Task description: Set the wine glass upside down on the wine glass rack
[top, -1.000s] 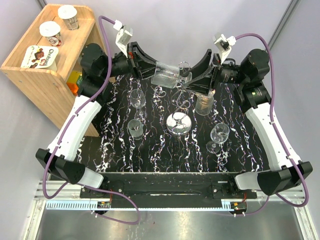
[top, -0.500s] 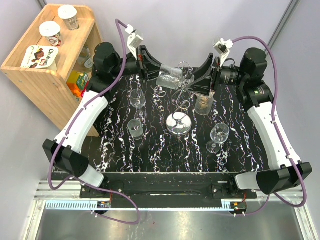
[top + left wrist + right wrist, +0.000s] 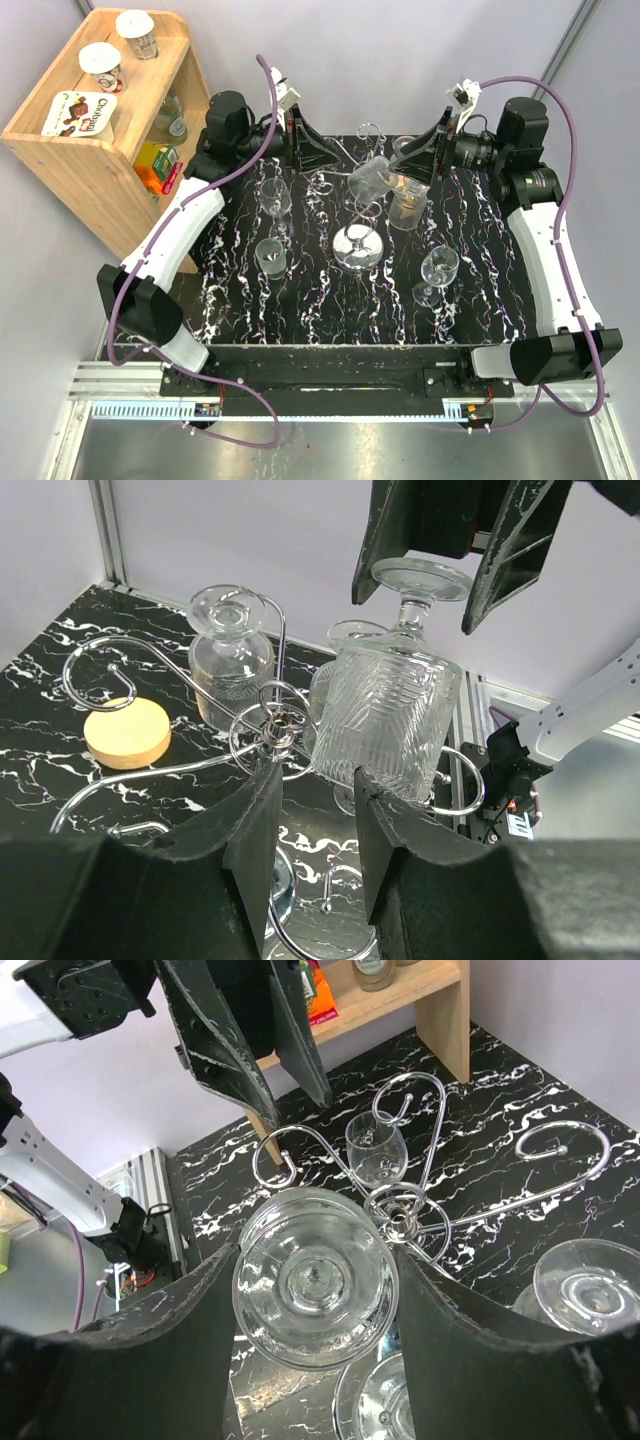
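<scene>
The wine glass [image 3: 370, 181], patterned clear glass, hangs upside down beside the top of the wine glass rack [image 3: 357, 247]. My right gripper [image 3: 412, 165] is shut on its round foot [image 3: 315, 1275], which fills the gap between the fingers. From the left wrist, the ribbed bowl [image 3: 385, 725] hangs below the foot [image 3: 420, 578], close to the rack's hub [image 3: 277, 725]. My left gripper [image 3: 318, 160] stands open just left of the bowl, with nothing between its fingers [image 3: 262, 810]. Whether the stem sits in a wire arm is unclear.
Other glasses stand on the black marbled table: two at the left [image 3: 275, 197] [image 3: 270, 257], one at the right [image 3: 440, 268], one behind the rack [image 3: 408, 207]. A wooden coaster [image 3: 125, 733] lies by the curled arms. A wooden shelf [image 3: 90, 140] stands at the far left.
My left gripper opened, let go of the bowl and moved lower. The glass swung from lying sideways to hanging bowl-down from my right gripper, shifting right toward the rack's top.
</scene>
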